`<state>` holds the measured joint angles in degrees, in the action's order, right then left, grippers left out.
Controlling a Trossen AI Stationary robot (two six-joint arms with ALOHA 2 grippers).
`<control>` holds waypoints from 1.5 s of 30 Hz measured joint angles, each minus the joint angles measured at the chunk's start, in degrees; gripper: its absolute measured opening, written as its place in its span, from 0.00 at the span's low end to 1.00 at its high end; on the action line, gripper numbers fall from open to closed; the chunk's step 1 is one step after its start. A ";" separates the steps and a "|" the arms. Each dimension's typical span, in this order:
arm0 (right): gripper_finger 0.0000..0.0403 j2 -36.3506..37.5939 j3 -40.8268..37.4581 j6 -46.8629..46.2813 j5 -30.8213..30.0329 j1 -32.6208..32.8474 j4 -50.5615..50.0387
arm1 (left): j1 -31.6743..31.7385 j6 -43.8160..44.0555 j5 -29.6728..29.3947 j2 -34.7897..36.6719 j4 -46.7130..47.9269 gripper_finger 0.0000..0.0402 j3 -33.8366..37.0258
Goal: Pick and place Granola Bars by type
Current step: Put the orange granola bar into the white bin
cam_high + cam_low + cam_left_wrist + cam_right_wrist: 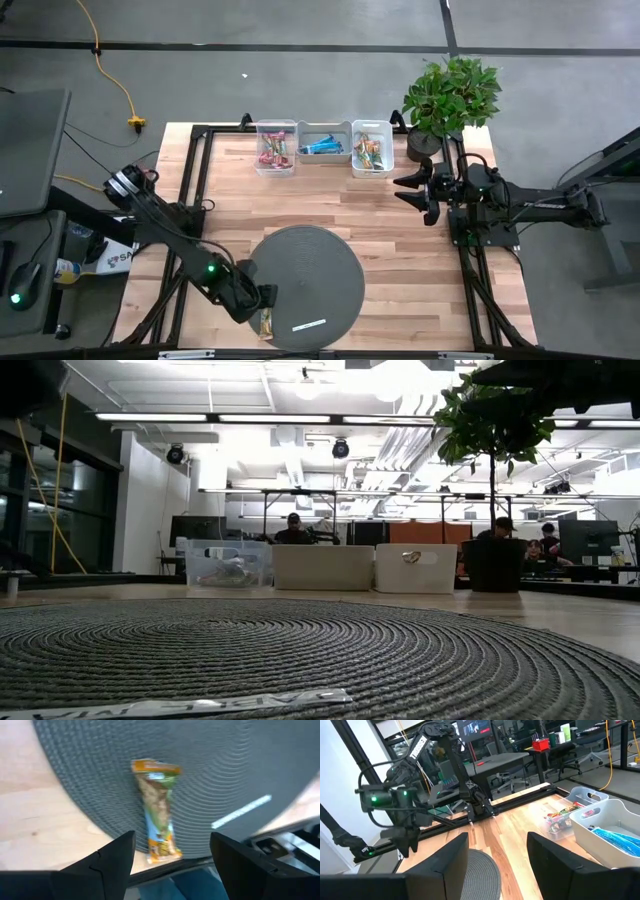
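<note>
Orange-green granola bar (159, 810) on the grey mat (225, 770), untouched between the left gripper (170, 852)'s part-open jaws.

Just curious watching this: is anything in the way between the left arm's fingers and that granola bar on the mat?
Nothing visible. The left gripper hangs open over the granola bar on the mat's edge.

The table (400, 240) is light wood made of smooth planks, and the round mat (310, 275) on it is grey woven cord with rough rings. The granola bar (159, 810) on the mat has a shiny, crinkly foil wrapper, and the white label strip (241, 811) looks like flat paper. The three bins (325, 148) are smooth plastic, and the left gripper (172, 857) has dull black plastic fingers.
</note>
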<state>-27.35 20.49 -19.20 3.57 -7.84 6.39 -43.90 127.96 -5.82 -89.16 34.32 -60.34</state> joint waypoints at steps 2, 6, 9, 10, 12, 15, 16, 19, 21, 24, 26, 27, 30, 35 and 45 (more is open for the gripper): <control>0.46 0.00 0.00 0.00 0.01 0.00 0.02 | 0.00 0.69 1.21 -1.22 -0.32 0.63 0.00; 0.46 0.00 0.00 0.00 0.01 0.00 0.02 | 0.01 1.35 1.26 -2.84 -1.70 0.63 0.00; 0.46 -0.01 0.00 0.00 0.01 0.00 0.07 | 0.02 2.44 1.06 -3.67 -1.63 0.63 -0.02; 0.46 0.00 0.00 0.00 0.01 0.00 0.07 | 0.02 2.84 0.98 -3.90 -1.19 0.63 -0.02; 0.46 0.00 0.00 0.00 0.01 0.00 0.01 | 0.02 2.97 1.03 -3.97 -0.73 0.63 0.01; 0.46 0.00 0.00 0.00 0.01 0.00 -0.11 | 0.26 3.06 1.07 -4.83 -0.82 0.63 -0.01; 0.46 0.00 0.00 -0.01 0.01 0.00 -0.14 | 0.39 3.03 1.34 -5.10 -0.70 0.63 0.04; 0.46 -0.02 0.00 0.00 0.01 0.00 -0.12 | 0.46 3.00 2.33 -6.21 -1.97 0.63 -0.04; 0.46 0.07 0.02 0.00 0.01 0.00 -0.22 | 0.42 3.00 2.59 -7.01 -2.68 0.63 -0.01; 0.46 -0.03 0.02 0.00 0.01 0.00 -0.20 | 0.42 3.00 2.63 -7.38 -2.76 0.63 0.00; 0.46 -0.02 0.02 -0.02 0.01 0.00 -0.32 | 0.47 2.97 2.61 -7.58 -3.09 0.63 -0.09; 0.46 -0.04 0.02 0.00 0.02 0.01 -0.21 | 0.76 2.97 2.51 -7.80 -2.78 0.63 -0.07; 0.46 -0.04 0.02 0.00 0.01 0.00 -0.22 | 0.91 2.40 2.94 -8.31 -2.88 0.63 -0.05; 0.46 -0.04 0.02 -0.02 0.03 0.01 -0.20 | 1.82 0.91 4.03 -10.37 -4.77 0.63 0.02; 0.46 0.00 0.02 -0.02 0.03 0.02 -0.20 | 3.08 -1.53 5.27 -11.15 -4.75 0.63 -0.02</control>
<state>-27.35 20.51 -19.22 3.60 -7.81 6.20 -40.82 126.43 -0.55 -100.31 29.57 -60.36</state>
